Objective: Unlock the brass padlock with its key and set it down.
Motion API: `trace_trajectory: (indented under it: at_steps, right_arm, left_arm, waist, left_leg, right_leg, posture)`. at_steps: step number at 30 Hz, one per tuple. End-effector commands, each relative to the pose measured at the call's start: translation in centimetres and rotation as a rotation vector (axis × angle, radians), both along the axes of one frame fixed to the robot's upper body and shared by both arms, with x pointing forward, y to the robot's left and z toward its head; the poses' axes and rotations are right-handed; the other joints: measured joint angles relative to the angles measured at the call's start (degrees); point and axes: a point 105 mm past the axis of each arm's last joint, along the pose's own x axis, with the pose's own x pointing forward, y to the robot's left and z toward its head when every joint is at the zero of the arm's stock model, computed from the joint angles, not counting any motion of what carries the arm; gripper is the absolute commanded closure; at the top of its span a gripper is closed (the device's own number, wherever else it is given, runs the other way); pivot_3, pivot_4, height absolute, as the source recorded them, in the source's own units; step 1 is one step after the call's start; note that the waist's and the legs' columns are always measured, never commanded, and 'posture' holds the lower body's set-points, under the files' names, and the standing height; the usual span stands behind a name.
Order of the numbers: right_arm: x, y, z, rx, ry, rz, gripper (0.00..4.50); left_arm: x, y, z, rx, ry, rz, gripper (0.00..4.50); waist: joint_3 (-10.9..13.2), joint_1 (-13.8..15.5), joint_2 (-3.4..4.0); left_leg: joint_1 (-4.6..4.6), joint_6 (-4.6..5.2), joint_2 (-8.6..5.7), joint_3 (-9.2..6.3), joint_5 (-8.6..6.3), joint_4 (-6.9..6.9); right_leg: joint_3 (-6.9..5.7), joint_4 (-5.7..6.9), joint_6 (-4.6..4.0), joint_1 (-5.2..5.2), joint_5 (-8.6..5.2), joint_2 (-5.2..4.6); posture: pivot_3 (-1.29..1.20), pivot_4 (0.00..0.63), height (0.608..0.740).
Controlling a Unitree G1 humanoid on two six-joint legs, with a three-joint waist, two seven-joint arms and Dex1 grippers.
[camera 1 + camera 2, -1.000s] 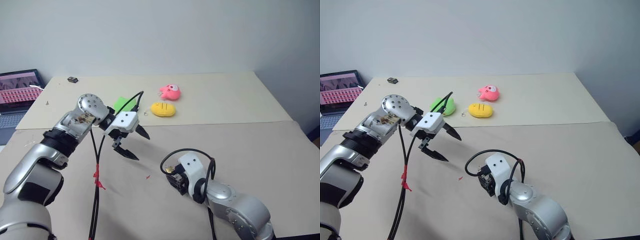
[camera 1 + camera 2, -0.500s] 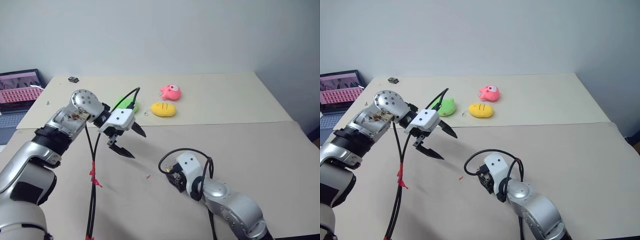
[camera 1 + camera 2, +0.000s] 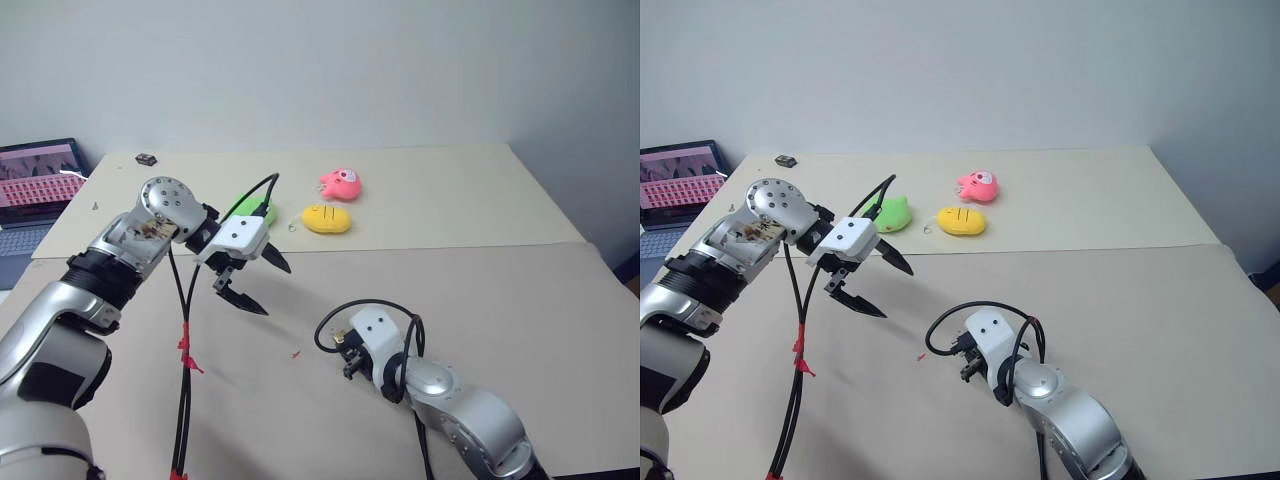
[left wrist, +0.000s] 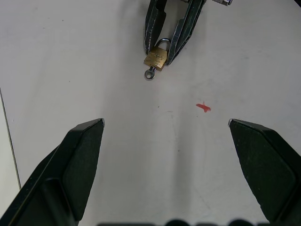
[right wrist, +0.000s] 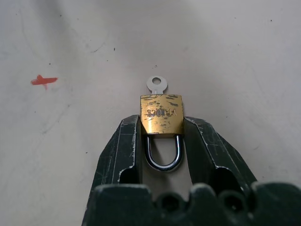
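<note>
Table: beige table top (image 3: 480,200) with a seam across it; the padlock sits on the nearer sheet.
Landmark: the brass padlock (image 5: 161,118), low on the table in front of the right arm.
Plush toys: yellow plush toy (image 3: 327,218), pink plush toy (image 3: 341,183) and green plush toy (image 3: 890,212) lie well apart from the padlock, on the far sheet beyond the seam.
Red mark: a small red mark (image 5: 43,80) on the table near the padlock, off to one side of it.
Small dark object: small dark object (image 3: 146,158) at the far edge of the table, well apart from the padlock.
Laptop: laptop (image 3: 35,185) off the table's left side, far from the padlock.
Cables: black cables (image 3: 190,340) hang from the left arm down to the table, well to the left of the padlock.
In the way: nothing lies between the padlock and the left gripper.
Key: key (image 5: 157,85) sticks out of the padlock's body, its round head pointing away from the right gripper.
Right gripper: right gripper (image 5: 162,136) has its two fingers pressed on the two sides of the padlock body, with the silver shackle lying back between them.
Left gripper: left gripper (image 3: 254,284) hovers above the table, up and to the left of the padlock, spread wide and holding nothing.
</note>
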Motion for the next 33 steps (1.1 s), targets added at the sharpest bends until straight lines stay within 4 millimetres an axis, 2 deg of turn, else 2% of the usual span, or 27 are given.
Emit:
trace_trajectory:
  at_steps: [1, 3, 6, 9, 12, 13, 15, 21, 25, 28, 33]
  right_arm:
    - [0.2, 0.0, 0.6, -0.015, -0.042, 0.051, 3.59]
    - [0.9, -0.4, 1.3, -0.038, -0.096, 0.076, 3.59]
    - [3.0, -2.3, 4.1, -0.288, -0.376, 0.264, 3.59]
    - [4.3, -3.7, 5.3, -0.438, -0.521, 0.381, 3.59]
    - [5.3, -4.2, 7.3, -0.504, -0.675, 0.455, 3.59]
    - [5.5, -4.3, 7.7, -0.520, -0.712, 0.481, 3.59]
    - [5.6, -4.3, 8.3, -0.541, -0.771, 0.530, 3.59]
    - [5.4, -4.1, 9.4, -0.553, -0.884, 0.629, 3.59]
    - [5.2, -4.1, 9.7, -0.550, -0.909, 0.653, 3.59]
    - [5.0, -4.1, 9.8, -0.548, -0.915, 0.658, 3.59]
    - [4.7, -4.6, 9.7, -0.555, -0.908, 0.652, 3.59]
  left_arm:
    - [0.3, -0.1, 1.6, -0.059, -0.012, 0.030, 0.00]
    - [0.4, -0.3, 1.5, -0.088, 0.019, 0.059, 0.00]
    - [2.5, -1.3, 0.6, -0.201, -0.007, 0.253, 0.00]
    - [3.5, -1.9, -0.5, -0.254, -0.002, 0.384, 0.00]
    - [3.3, -2.9, -0.9, -0.353, 0.121, 0.494, 0.00]
    - [3.1, -3.2, -1.2, -0.374, 0.162, 0.526, 0.00]
    - [2.5, -3.8, -1.7, -0.405, 0.241, 0.572, 0.00]
    - [0.1, -6.6, -1.3, -0.544, 0.505, 0.670, 0.00]
    - [-1.1, -7.9, -1.4, -0.539, 0.464, 0.641, 0.00]
    - [-1.0, -8.6, -0.6, -0.578, 0.479, 0.644, 0.00]
    - [-0.8, -9.0, -0.4, -0.591, 0.472, 0.649, 0.00]
  waist:
    - [0.0, 0.0, 0.00]
    - [0.0, 0.1, 0.01]
    - [0.1, 0.2, 0.22]
    - [0.1, 0.2, 0.04]
    - [0.1, 0.1, -0.01]
    - [0.1, 0.1, -0.01]
    - [0.1, 0.1, 0.03]
    - [0.1, 0.3, 0.03]
    - [0.1, 0.5, 0.04]
    - [0.1, 0.8, 0.03]
    - [0.1, 0.7, 0.01]
  left_leg:
    - [0.00, 0.00, 0.00, 0.00, 0.00, 0.00]
    - [-0.01, 0.00, -0.01, 0.00, 0.00, 0.01]
    - [-0.02, 0.00, -0.13, 0.02, 0.00, 0.07]
    - [-0.03, 0.01, -0.33, 0.03, 0.00, 0.10]
    - [-0.04, 0.10, -0.28, -0.13, 0.04, -0.01]
    - [-0.06, 0.16, -0.27, -0.14, 0.06, -0.02]
    - [-0.06, 0.19, -0.25, -0.17, 0.05, -0.03]
    - [-0.17, 0.23, -0.29, -0.21, 0.02, 0.16]
    - [-0.17, 0.10, -0.33, -0.25, 0.10, 0.29]
    - [-0.04, 0.01, -0.35, -0.26, 0.15, 0.29]
    - [0.20, 0.00, -0.38, -0.25, 0.16, 0.22]
  right_leg:
    - [0.00, 0.00, 0.00, 0.00, 0.00, 0.00]
    - [0.00, 0.00, 0.00, 0.00, 0.00, 0.00]
    - [0.01, -0.02, 0.01, 0.01, 0.00, -0.12]
    - [0.05, -0.12, 0.15, 0.00, -0.06, -0.31]
    - [0.03, 0.00, 0.12, -0.01, -0.04, -0.17]
    - [0.04, 0.11, -0.17, -0.05, 0.12, -0.15]
    - [0.04, 0.19, -0.17, -0.06, 0.12, -0.13]
    - [0.03, 0.48, -0.15, -0.05, 0.11, -0.22]
    - [0.05, 0.56, -0.16, 0.03, 0.11, -0.23]
    - [0.07, 0.55, -0.16, 0.14, 0.11, -0.23]
    - [0.10, 0.53, -0.16, 0.25, 0.10, -0.20]
  posture:
    - [0.00, 0.150, 0.655]
    - [0.00, 0.150, 0.655]
    - [0.00, 0.150, 0.655]
    - [0.00, 0.150, 0.655]
    - [0.00, 0.150, 0.655]
    - [0.00, 0.150, 0.655]
    - [0.00, 0.150, 0.655]
    - [0.00, 0.150, 0.655]
    - [0.00, 0.150, 0.655]
    - [0.00, 0.150, 0.655]
    - [0.00, 0.150, 0.655]
